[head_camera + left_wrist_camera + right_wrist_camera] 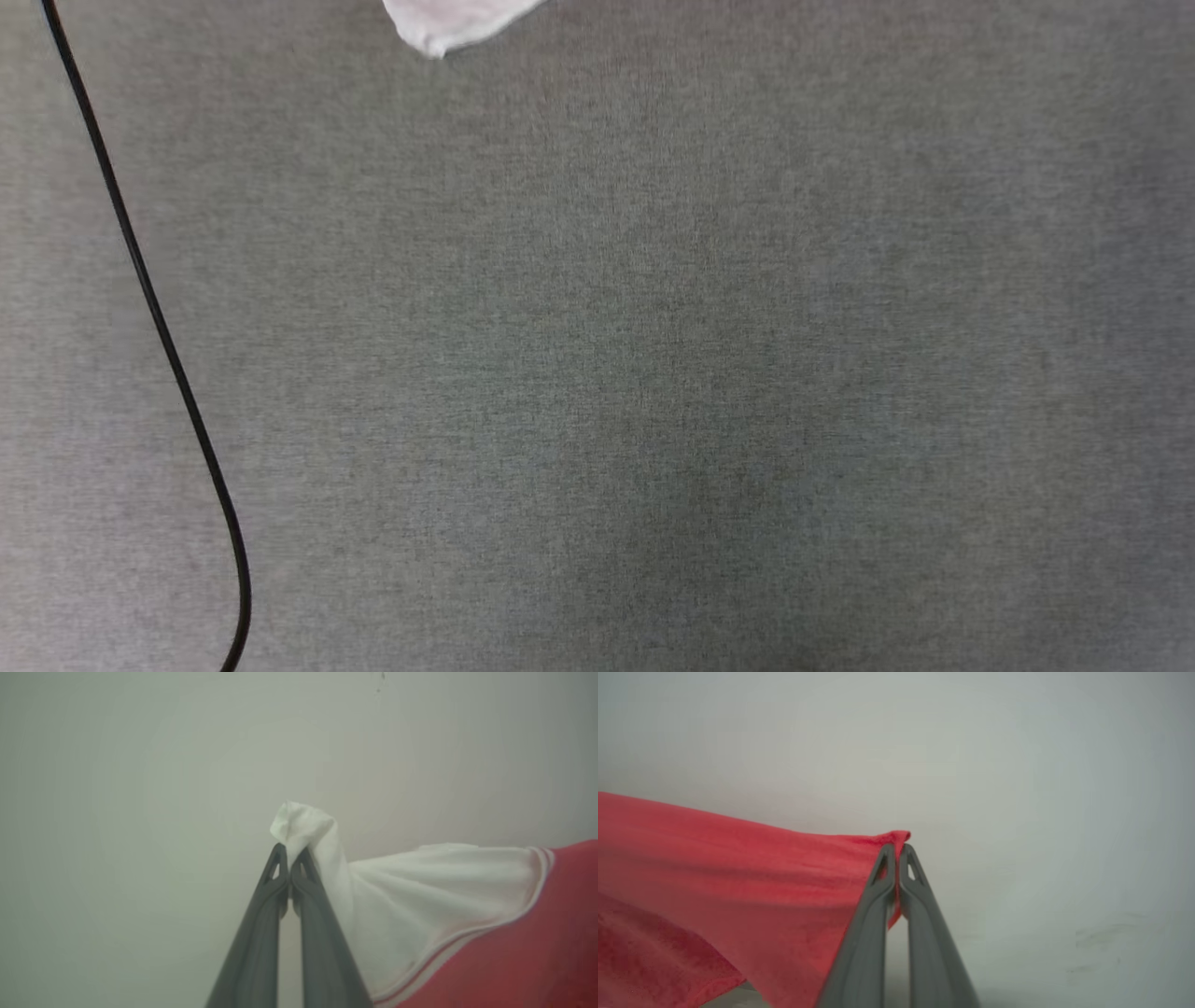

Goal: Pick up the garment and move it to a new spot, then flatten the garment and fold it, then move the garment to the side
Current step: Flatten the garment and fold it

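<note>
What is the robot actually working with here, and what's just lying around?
Job: the garment, pinched at its white sleeve by the left gripper and at a red edge by the right gripper.
Lying about: the black cable on the grey surface.

The grey woven-fabric surface [653, 355] lies open across its middle and right side — wide room to pass. A thin black cable [143, 271] runs down the left side, bowing inward low down. A white corner of the red jersey garment [448, 23] intrudes at the top edge.
</note>
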`<state>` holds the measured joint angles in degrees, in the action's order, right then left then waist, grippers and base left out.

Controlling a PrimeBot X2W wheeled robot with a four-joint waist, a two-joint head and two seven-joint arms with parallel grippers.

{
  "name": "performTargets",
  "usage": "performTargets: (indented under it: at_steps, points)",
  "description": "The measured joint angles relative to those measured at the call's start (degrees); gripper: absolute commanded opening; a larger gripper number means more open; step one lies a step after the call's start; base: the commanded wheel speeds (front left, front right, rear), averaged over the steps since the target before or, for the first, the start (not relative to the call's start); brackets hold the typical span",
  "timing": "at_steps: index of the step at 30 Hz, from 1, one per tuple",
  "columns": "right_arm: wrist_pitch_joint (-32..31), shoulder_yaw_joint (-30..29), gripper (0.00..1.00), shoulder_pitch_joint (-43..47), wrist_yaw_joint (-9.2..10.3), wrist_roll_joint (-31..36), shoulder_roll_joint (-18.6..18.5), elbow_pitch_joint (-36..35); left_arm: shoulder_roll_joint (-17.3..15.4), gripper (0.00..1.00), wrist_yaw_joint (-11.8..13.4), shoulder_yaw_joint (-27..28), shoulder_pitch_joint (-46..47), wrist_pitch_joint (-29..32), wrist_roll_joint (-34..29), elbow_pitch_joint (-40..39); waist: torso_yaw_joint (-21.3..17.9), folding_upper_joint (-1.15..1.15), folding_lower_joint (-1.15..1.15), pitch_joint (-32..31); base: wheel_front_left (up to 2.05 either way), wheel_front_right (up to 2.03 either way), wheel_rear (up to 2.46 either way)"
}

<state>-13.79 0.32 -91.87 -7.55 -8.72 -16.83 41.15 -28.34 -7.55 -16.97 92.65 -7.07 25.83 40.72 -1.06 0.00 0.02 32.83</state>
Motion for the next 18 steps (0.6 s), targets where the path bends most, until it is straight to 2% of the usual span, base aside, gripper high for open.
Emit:
performTargets:
  at_steps: [6,10,18]
  points:
    - [1.5,1.0,0.0,-0.6,0.01,0.1,1.2,4.2,0.4,0.0,0.0,-1.7,-0.2,-1.2,4.4,3.5,0.2,0.0,0.0,3.9,0.0,0.0,0.0]
    - [3.5,1.3,0.0,0.9,0.01,-1.6,1.4,7.8,1.7,0.0,0.0,-2.9,-3.7,-2.2,8.6,5.6,1.0,0.0,0.0,4.6,0.0,0.0,0.0]
    - [8.5,6.2,0.0,13.4,0.02,-6.9,1.0,13.4,3.8,0.0,0.0,-5.4,-17.5,-5.6,18.1,7.1,2.1,0.0,-0.01,0.5,0.0,0.0,0.0]
